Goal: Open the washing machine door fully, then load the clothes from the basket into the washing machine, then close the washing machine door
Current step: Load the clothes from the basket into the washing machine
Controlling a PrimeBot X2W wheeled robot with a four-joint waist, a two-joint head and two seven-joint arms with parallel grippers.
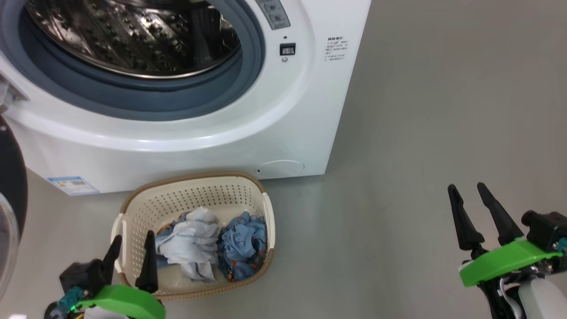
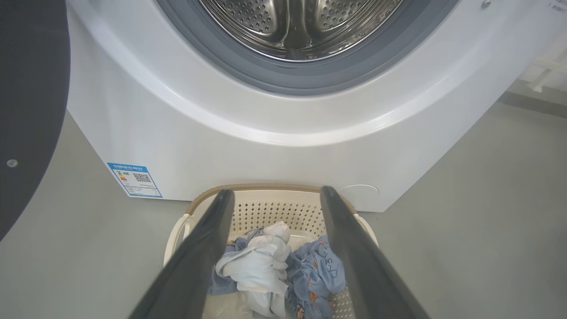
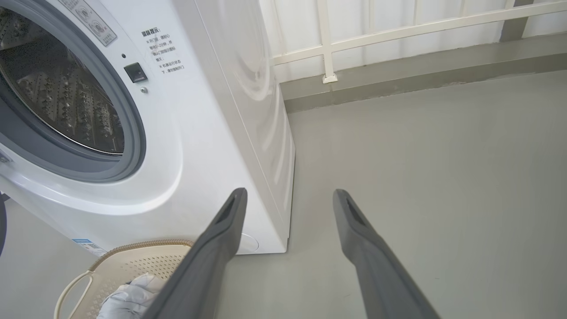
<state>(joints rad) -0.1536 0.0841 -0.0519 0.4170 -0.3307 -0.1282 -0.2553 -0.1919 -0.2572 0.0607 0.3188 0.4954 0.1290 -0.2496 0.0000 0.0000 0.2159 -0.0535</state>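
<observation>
Facing white washing machine (image 1: 177, 146), black-rimmed round door (image 1: 11, 177) open, we hold left gripper (image 1: 133, 235) and right gripper (image 1: 466, 186) wide, empty; blue clothes (image 1: 208, 243) unloaded in cream perforated basket (image 1: 190, 177).

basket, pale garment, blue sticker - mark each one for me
basket (image 1: 199, 199), head view, perforated far wall
pale garment (image 1: 192, 243), head view, middle of the crumpled cloth
blue sticker (image 1: 73, 185), head view, centre of the label
</observation>
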